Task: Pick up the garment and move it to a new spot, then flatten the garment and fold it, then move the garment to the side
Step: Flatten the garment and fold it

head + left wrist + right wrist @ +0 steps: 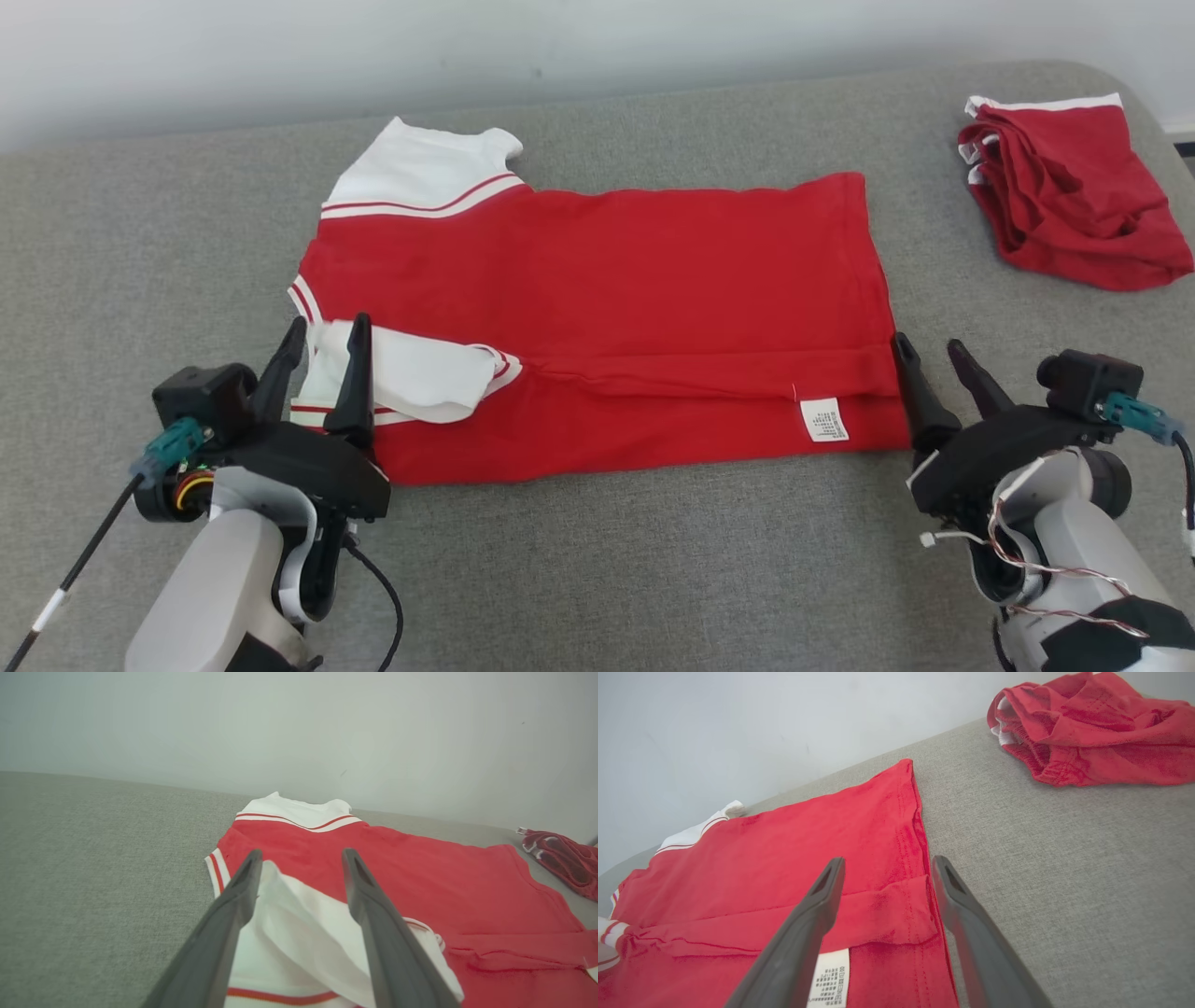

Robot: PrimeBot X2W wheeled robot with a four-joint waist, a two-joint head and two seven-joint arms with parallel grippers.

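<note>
Garment [597, 280], a red shirt with white sleeves, lies spread across the middle of the grey padded surface [597, 579], neck end toward the robot's left, hem toward its right. Flattening looks done: the body is smooth with few wrinkles. A first fold appears laid. The near long edge is turned over the body in a strip running from the near sleeve [420, 373] to the hem, with the care label [823, 419] showing face-up near the hem end. Left gripper [329, 322] sits at the neck end, fingers spread wide either side of the near sleeve's white cloth, pinching nothing. Right gripper [926, 343] sits at the hem's near corner, fingers likewise parted, one at the cloth edge and the other over bare surface, nothing held. Far sleeve [420, 173] lies out flat, not yet tucked. Judgement: relocation and flattening are complete and folding has begun. What remains is the far-side fold, probably a crosswise fold, then the shift to the side. A second red garment [1074, 205] lies bunched at far right, well apart.
</note>
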